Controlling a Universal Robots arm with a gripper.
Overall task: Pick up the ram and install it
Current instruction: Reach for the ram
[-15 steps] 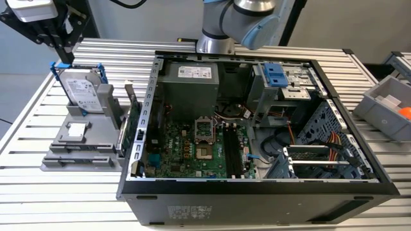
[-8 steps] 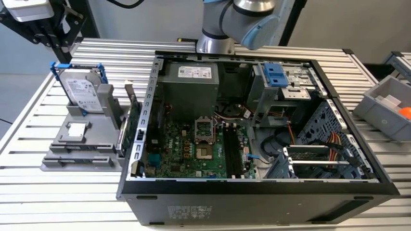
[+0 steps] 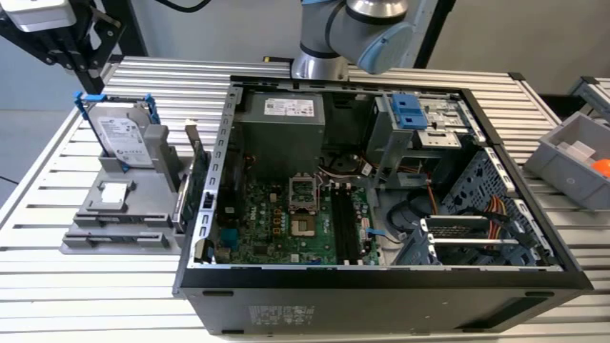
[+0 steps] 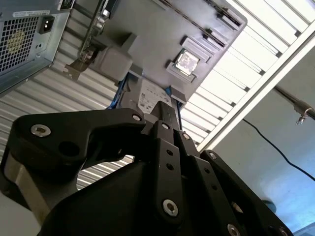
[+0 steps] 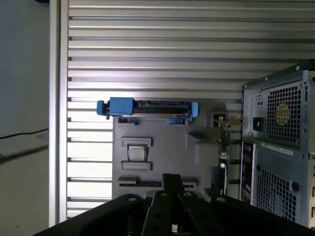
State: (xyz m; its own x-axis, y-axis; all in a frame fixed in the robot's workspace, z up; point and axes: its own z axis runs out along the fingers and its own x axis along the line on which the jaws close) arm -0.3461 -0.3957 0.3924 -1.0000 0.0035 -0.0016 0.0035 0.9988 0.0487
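Where it sits edge-on, the ram point(image 5: 140, 183) looks thin and dark.

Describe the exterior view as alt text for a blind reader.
An open desktop computer case lies on a slatted metal table, green motherboard exposed. At the exterior view's left, a grey fixture holds an upright hard drive in a blue frame; a robot arm stands behind the case.

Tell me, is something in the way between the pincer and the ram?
Nothing I can see. In the first wrist view the pincer hangs over the gray holder, to the left of the dark ram that sits in the holder. No other part lies between them.
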